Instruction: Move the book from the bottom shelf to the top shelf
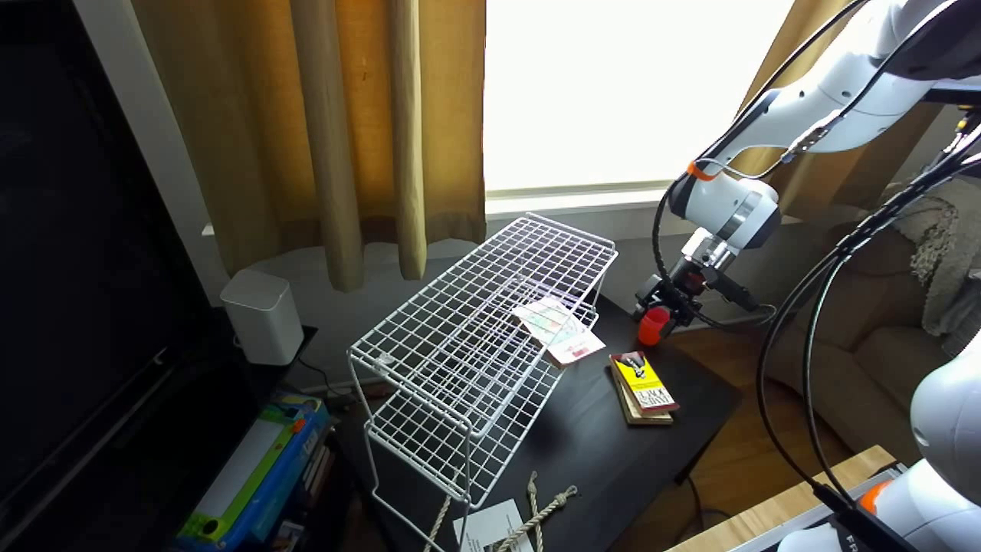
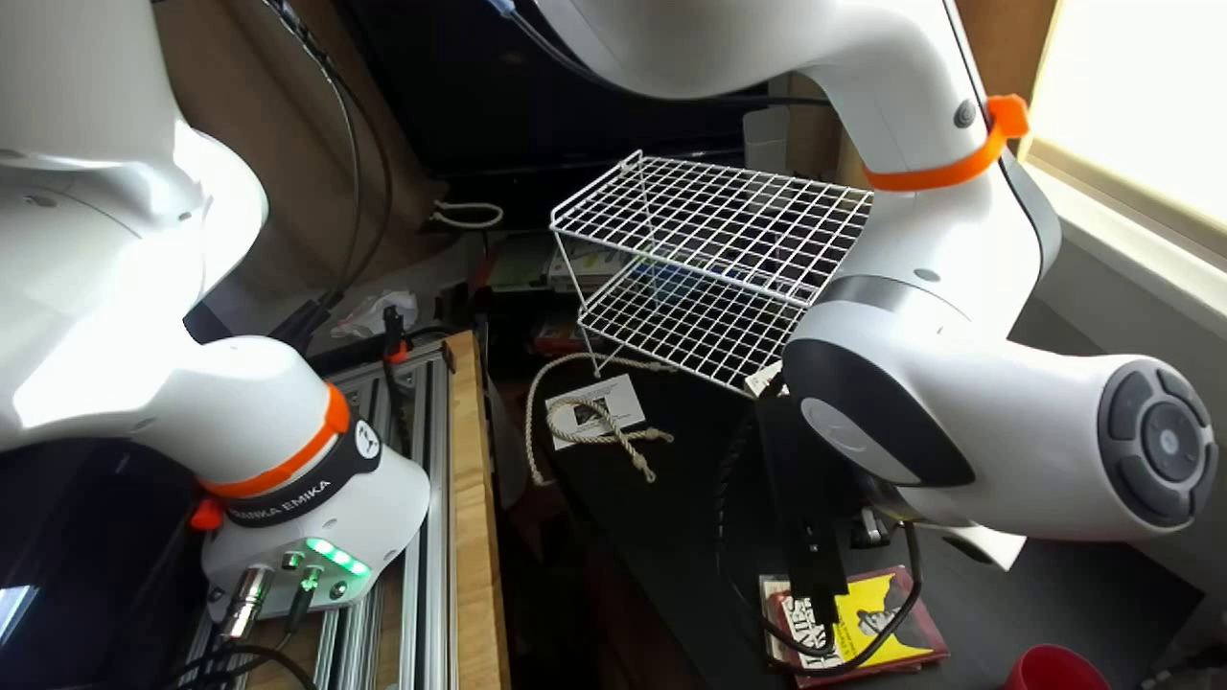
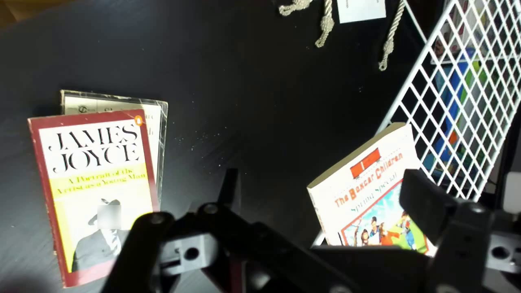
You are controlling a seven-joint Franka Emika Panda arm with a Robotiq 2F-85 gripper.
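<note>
White wire forms the top shelf (image 1: 490,310) in an exterior view, and below its right edge the book (image 1: 567,337) lies on the bottom shelf (image 1: 500,437), long axis running from far left to near right, the end with the red patch pointing near right and jutting past the shelf's edge over the black table (image 1: 567,460), with two stacked paperbacks (image 1: 644,387) and a red cup (image 1: 653,328) farther right. In an exterior view the white arm (image 2: 1016,422) crosses in front of the shelves' right end and covers most of the book, while the top shelf's grid stretches leftward above the bottom shelf. In the wrist view the book's title end points far left, its near right end hidden behind the gripper (image 3: 321,183), whose fingers stand spread wide; a broad stretch of black table runs between book and paperbacks
</note>
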